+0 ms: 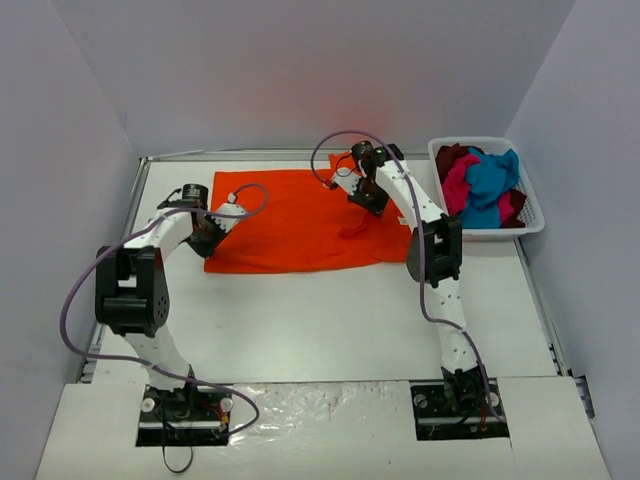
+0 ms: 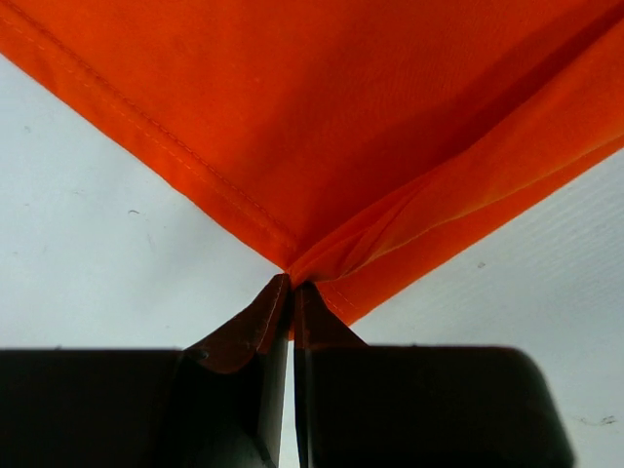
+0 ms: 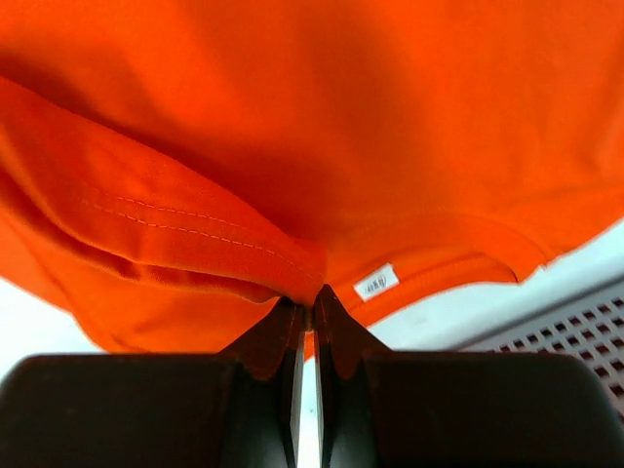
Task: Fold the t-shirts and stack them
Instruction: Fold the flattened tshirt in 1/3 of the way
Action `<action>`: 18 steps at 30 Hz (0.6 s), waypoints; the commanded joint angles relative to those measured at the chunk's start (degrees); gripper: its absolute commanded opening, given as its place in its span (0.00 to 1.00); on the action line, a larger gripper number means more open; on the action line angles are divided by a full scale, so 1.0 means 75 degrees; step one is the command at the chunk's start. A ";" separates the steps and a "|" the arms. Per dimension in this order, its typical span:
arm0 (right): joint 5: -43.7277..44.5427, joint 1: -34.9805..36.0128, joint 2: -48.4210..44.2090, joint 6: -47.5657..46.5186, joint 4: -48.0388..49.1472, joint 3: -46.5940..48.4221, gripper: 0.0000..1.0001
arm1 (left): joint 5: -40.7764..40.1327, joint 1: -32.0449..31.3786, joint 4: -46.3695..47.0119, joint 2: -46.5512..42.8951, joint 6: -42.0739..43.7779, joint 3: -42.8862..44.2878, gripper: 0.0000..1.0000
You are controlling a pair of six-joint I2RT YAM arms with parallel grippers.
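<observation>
Left tool (image 2: pixel 292 288) pinches a corner of the orange t-shirt (image 2: pixel 322 117); right tool (image 3: pixel 310 300) seemingly pinches a fold beside its tag (image 3: pixel 375 283).

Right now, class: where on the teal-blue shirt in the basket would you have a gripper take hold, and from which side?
Probably its raised, crumpled bunch at the top of the pile, coming straight down from above. The teal-blue shirt lies uppermost there, and the walls of the white basket would likely block a sideways approach.
</observation>
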 commanded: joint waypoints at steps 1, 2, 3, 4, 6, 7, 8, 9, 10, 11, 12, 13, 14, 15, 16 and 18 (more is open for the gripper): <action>0.0214 -0.0025 0.0239 -0.0265 0.0038 0.0271 0.00 | -0.0229 0.0073 -0.0363 0.0210 -0.0027 0.0330 0.02; 0.0214 -0.0025 0.0286 -0.0265 0.0178 0.0294 0.00 | -0.0229 0.0073 -0.0351 0.0269 -0.0039 0.0388 0.02; 0.0214 -0.0025 0.0367 -0.0265 0.0237 0.0318 0.00 | -0.0252 0.0061 -0.0328 0.0362 -0.0050 0.0401 0.02; 0.0214 -0.0025 0.0403 -0.0265 0.0296 0.0353 0.00 | -0.0276 0.0061 -0.0316 0.0386 -0.0051 0.0401 0.02; 0.0214 -0.0025 0.0462 -0.0253 0.0413 0.0447 0.00 | -0.0299 0.0073 -0.0258 0.0433 -0.0086 0.0436 0.02; 0.0214 -0.0025 0.0462 -0.0242 0.0460 0.0459 0.00 | -0.0311 0.0073 -0.0234 0.0445 -0.0097 0.0436 0.02; 0.0214 -0.0025 0.0450 -0.0218 0.0530 0.0459 0.00 | -0.0358 0.0061 -0.0222 0.0457 -0.0109 0.0448 0.02; 0.0260 -0.0025 0.0450 -0.0218 0.0566 0.0459 0.00 | -0.0370 0.0073 -0.0222 0.0503 -0.0109 0.0471 0.02; 0.0435 -0.0025 0.0450 -0.0195 0.0647 0.0459 0.00 | -0.0381 0.0073 -0.0245 0.0527 -0.0109 0.0494 0.02; 0.0460 -0.0036 0.0450 -0.0195 0.0695 0.0459 0.00 | -0.0393 0.0073 -0.0269 0.0620 -0.0086 0.0541 0.02; 0.0495 -0.0036 0.0462 -0.0183 0.0741 0.0459 0.00 | -0.0416 0.0073 -0.0280 0.0656 -0.0086 0.0576 0.02; 0.0553 -0.0036 0.0473 -0.0160 0.0858 0.0459 0.00 | -0.0428 0.0073 -0.0292 0.0702 -0.0086 0.0600 0.02; 0.0589 -0.0036 0.0485 -0.0125 0.0905 0.0459 0.00 | -0.0440 0.0061 -0.0339 0.0796 -0.0074 0.0670 0.02; 0.0601 -0.0036 0.0497 -0.0113 0.0941 0.0459 0.00 | -0.0440 0.0073 -0.0351 0.0843 -0.0074 0.0694 0.02; 0.0670 -0.0036 0.0497 -0.0078 0.1057 0.0459 0.00 | -0.0463 0.0073 -0.0362 0.0878 -0.0039 0.0729 0.02; 0.0718 -0.0036 0.0532 -0.0007 0.1117 0.0459 0.00 | -0.0498 0.0061 -0.0491 0.1030 -0.0027 0.0868 0.02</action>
